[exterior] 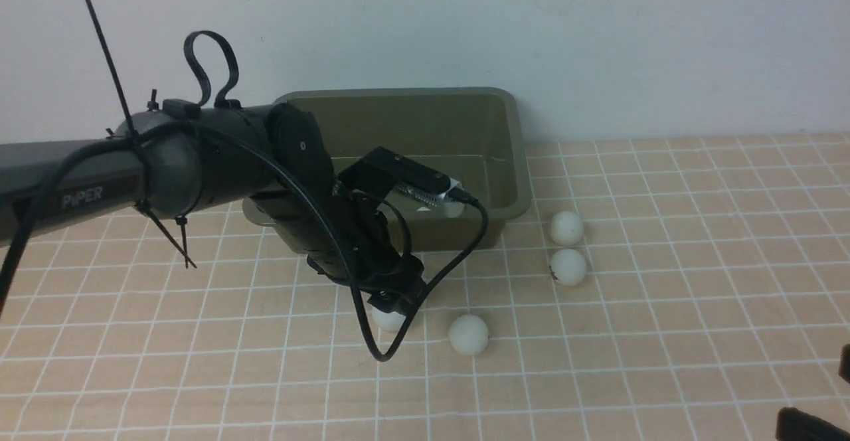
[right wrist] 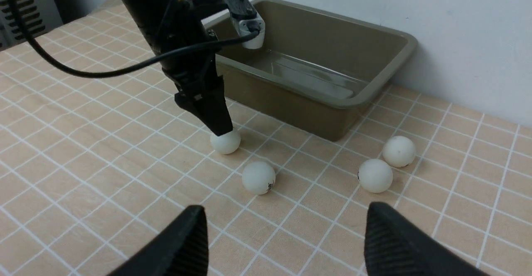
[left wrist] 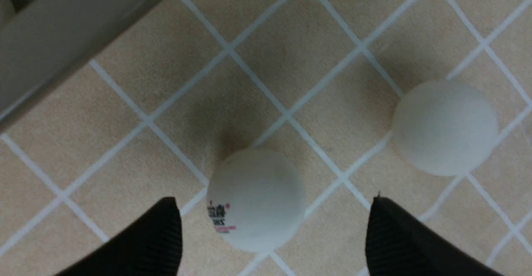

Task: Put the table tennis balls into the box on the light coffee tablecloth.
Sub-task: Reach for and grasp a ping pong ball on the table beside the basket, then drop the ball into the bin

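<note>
front view: my left gripper (exterior: 393,303) points down at the checked cloth (exterior: 664,335), its fingertips right over the first ball (exterior: 387,321), a short way in front of the green box (exterior: 514,155). the second ball (exterior: 469,334) lies just to the right of those fingertips. a third ball (exterior: 569,267) and a fourth ball (exterior: 566,228) sit further right, close together by the box's near right corner.

left wrist view: my left fingers (left wrist: 145,242) are spread and released, one on each side of the first ball, with bare cloth showing between each finger and the ball, so i grasp nothing. the ball's small print faces one finger. the second ball lies past the other fingertip, clear of it. the box wall runs ahead of the fingertips, off to one side.

right wrist view: my right gripper (right wrist: 286,242) hangs over the cloth, its fingers wide apart with nothing between them. all four balls and the box lie ahead of these fingertips, well apart from them.
</note>
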Robot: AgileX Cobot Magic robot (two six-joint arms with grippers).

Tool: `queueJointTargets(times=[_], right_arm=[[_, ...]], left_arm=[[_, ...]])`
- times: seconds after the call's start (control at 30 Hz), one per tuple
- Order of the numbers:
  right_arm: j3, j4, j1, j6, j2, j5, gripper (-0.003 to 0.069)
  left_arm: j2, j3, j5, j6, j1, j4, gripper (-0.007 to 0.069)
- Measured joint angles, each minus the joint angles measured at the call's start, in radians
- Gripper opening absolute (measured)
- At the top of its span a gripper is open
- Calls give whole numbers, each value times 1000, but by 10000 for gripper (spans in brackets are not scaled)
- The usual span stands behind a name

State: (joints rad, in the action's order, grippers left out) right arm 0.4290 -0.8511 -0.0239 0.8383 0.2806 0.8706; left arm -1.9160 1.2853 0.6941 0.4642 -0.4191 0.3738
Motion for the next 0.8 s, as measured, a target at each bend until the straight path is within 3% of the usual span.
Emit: queueJointTargets(times=[0.17,0.27,0.37,0.6,0.8], right_arm=[[0,0,0,0,0,1,459],[0,0,0,0,0,7,459],[0,0,0,0,0,11,459],[0,0,0,0,0,13,459],[0,0,0,-1,0,18,459]], left_arm=[[-49,0,-23,0,0,3,491],[-75,0,-23,0,0,3,428],[-78,5,-13,0,0,3,311],[15,186,186,78,0,110,311],[38,334,153,157,20,142,311]])
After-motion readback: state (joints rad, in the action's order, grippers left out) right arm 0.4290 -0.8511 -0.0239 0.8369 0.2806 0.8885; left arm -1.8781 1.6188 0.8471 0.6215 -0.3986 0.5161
